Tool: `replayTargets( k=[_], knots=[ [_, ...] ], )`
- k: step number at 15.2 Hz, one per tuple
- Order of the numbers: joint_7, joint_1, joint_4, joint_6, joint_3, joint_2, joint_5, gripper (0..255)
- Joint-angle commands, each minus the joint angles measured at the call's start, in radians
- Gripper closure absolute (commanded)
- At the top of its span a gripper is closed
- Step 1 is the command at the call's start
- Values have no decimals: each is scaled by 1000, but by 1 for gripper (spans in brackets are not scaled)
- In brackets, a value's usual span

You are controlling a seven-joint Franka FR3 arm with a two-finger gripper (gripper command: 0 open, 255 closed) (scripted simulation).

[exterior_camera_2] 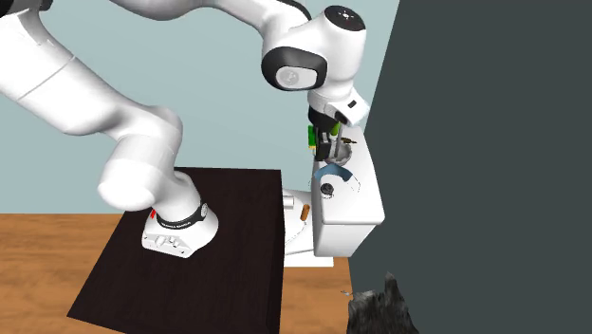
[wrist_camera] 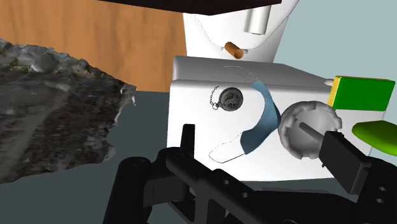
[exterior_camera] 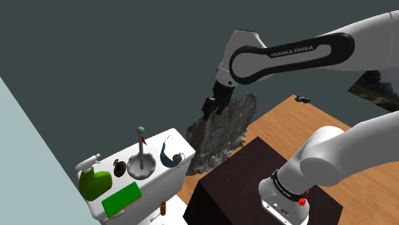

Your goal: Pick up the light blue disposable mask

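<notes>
**Shoulder view:** gripper [exterior_camera: 213, 107] is in the upper middle of the frame. It hangs in the air in front of a grey rocky mass [exterior_camera: 224, 134], well apart from the white tank [exterior_camera: 167, 180] at lower left. The mask [exterior_camera: 171, 156] lies on the tank lid at its right end and reads dark blue here. Going left along the lid: a grey round-based thing with an upright rod [exterior_camera: 141, 163], a small dark trinket [exterior_camera: 119, 167], a green bottle [exterior_camera: 94, 183] and a green block [exterior_camera: 121, 199]. The dark stand [exterior_camera: 243, 182] is at lower right, on a wood floor.

**Second exterior view:** gripper [exterior_camera_2: 330, 142] is right of centre, over the far part of the tank [exterior_camera_2: 349, 211]. The mask [exterior_camera_2: 334, 174] shows as a light blue arc on the lid, just below the gripper in frame. The trinket [exterior_camera_2: 329, 191] sits just beside it.

**Wrist view:** the fingers stand apart with nothing clasped. The mask [wrist_camera: 261, 124] lies flat on the lid beyond the gap between them, not touched. It sits between the trinket [wrist_camera: 228, 98] and the round-based thing [wrist_camera: 304, 124].
</notes>
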Motion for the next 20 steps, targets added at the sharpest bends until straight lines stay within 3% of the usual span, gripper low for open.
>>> replayTargets(
  k=[1,10,20],
  knots=[
    [9,15,-7,84,21,76,28,0],
    [34,69,81,356,87,433,115,0],
    [66,135,303,557,123,845,147,0]
  ],
)
